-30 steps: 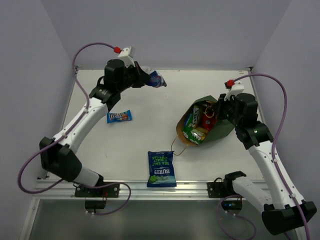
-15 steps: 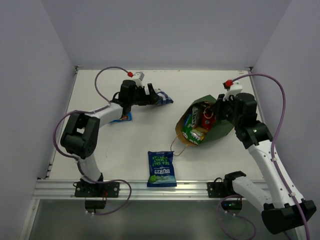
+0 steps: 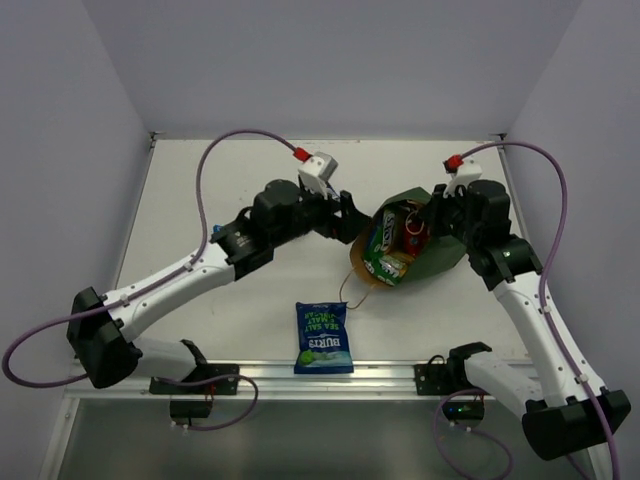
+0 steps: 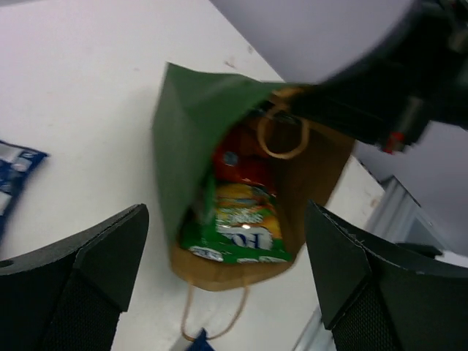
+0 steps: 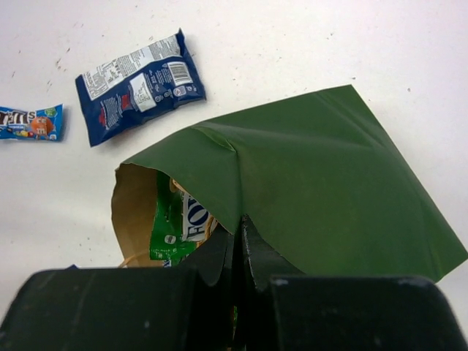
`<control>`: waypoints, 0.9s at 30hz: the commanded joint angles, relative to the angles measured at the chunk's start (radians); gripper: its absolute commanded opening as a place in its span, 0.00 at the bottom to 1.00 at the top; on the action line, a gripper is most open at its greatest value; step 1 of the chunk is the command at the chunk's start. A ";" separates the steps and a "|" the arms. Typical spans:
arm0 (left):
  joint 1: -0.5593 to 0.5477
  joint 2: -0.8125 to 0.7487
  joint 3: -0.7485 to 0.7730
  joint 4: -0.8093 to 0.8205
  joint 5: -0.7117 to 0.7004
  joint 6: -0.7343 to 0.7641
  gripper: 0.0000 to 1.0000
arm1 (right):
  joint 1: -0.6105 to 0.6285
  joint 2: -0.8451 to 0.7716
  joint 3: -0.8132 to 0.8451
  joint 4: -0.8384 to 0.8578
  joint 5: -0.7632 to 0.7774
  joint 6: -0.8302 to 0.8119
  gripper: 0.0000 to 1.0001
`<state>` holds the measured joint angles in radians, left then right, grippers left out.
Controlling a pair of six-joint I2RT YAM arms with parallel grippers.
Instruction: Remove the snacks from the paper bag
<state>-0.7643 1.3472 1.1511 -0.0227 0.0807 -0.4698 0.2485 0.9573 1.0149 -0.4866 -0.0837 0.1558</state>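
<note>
The dark green paper bag (image 3: 432, 258) lies on its side at centre right, its mouth facing left. Inside show a green-white packet (image 4: 235, 232), a red-orange one (image 4: 238, 164) and a cord handle (image 4: 281, 135). My right gripper (image 5: 240, 228) is shut on the bag's upper green edge (image 5: 314, 175), holding the mouth up. My left gripper (image 3: 348, 218) is open and empty, just left of the mouth; its fingers (image 4: 73, 281) frame the opening. Outside the bag lie a dark blue crisp bag (image 3: 323, 337), another dark blue packet (image 5: 139, 86) and a small blue bar (image 5: 29, 122).
The second cord handle (image 4: 212, 314) trails from the bag onto the white table (image 3: 220, 300) towards the near crisp bag. The left arm's forearm (image 3: 190, 275) crosses the table's left half. Purple walls close in the back and sides.
The left gripper let go of a dark blue packet at the back of the table and opened. It then swung right to the bag's mouth. The right arm and the bag stayed put.
</note>
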 commanded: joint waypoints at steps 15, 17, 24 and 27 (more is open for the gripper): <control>-0.290 0.358 0.186 -0.072 -0.280 0.063 0.88 | -0.002 0.011 0.065 -0.012 -0.068 0.042 0.00; -0.290 0.397 0.214 -0.075 -0.308 0.063 0.86 | -0.002 0.006 0.062 -0.012 -0.071 0.041 0.00; -0.257 0.481 0.300 -0.118 -0.337 0.069 0.84 | -0.002 -0.012 0.047 -0.012 -0.076 0.044 0.00; -0.248 0.484 0.311 -0.114 -0.319 0.063 0.72 | -0.002 -0.018 0.042 -0.010 -0.076 0.045 0.00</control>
<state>-1.0317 1.8294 1.4101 -0.1406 -0.2134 -0.4232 0.2478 0.9730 1.0328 -0.5110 -0.1230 0.1650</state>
